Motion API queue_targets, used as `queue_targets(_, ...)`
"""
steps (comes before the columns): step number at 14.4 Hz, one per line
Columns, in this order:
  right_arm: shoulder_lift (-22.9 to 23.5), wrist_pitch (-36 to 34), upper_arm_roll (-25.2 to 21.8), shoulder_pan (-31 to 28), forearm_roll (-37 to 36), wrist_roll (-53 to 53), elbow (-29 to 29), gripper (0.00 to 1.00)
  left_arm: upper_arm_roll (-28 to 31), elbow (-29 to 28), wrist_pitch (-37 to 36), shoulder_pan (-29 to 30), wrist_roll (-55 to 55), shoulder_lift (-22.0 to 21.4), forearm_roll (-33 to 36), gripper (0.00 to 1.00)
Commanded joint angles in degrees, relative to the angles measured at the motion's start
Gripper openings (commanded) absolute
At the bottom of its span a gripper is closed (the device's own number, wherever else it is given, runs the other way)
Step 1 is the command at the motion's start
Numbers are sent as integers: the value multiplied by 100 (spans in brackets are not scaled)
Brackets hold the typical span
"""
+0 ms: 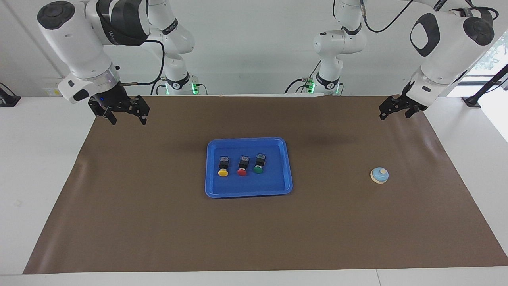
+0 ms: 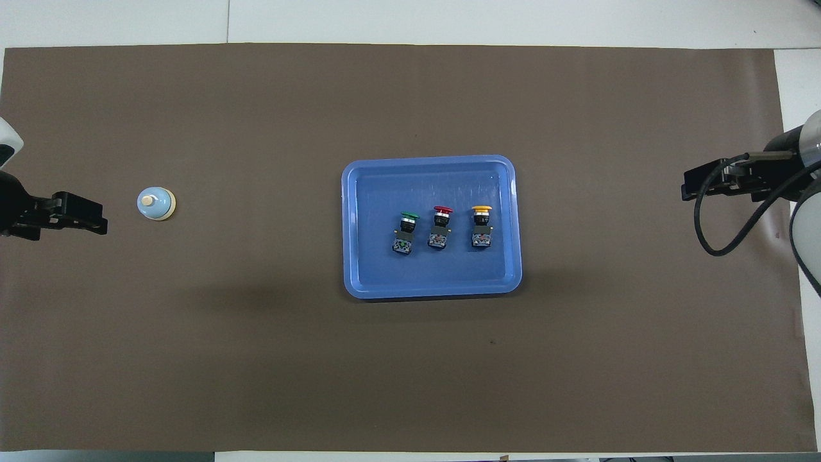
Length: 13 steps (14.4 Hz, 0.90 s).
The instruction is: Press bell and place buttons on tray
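The blue tray (image 1: 248,140) (image 2: 430,160) lies in the middle of the brown mat. In it the three buttons rest on their sides in a row: yellow (image 1: 223,167) (image 2: 481,226), red (image 1: 241,166) (image 2: 440,226) and green (image 1: 258,163) (image 2: 405,232). The light blue bell (image 1: 379,175) (image 2: 156,204) stands alone on the mat toward the left arm's end. My left gripper (image 1: 395,114) (image 2: 96,217) hangs open and empty over the middle of the mat's edge at that end, apart from the bell. My right gripper (image 1: 127,119) (image 2: 689,183) waits open and empty over the mat at the right arm's end.
The brown mat (image 1: 254,238) covers most of the white table (image 1: 39,159). A black cable loop (image 2: 718,224) hangs from the right wrist. Both arm bases (image 1: 178,83) stand at the robots' edge of the table.
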Motion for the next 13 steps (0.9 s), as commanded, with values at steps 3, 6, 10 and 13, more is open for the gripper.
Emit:
queue_targets(3,-127,-8,75,-104,-33,-106,-127,100,43,-37,118,-119,38,-192,18,100)
queue_targets(6,-127,-8,75,-96,-33,-97,-127,100,34,139,-128,-128,47,-140,9,100)
queue_targets(10,-127,-8,75,-96,-33,-106,-127,100,34,253,-215,-128,38,-122,18,100)
queue_targets(13,-127,-8,75,-96,-33,-97,-127,100,26,359,-286,-119,47,-95,9,100)
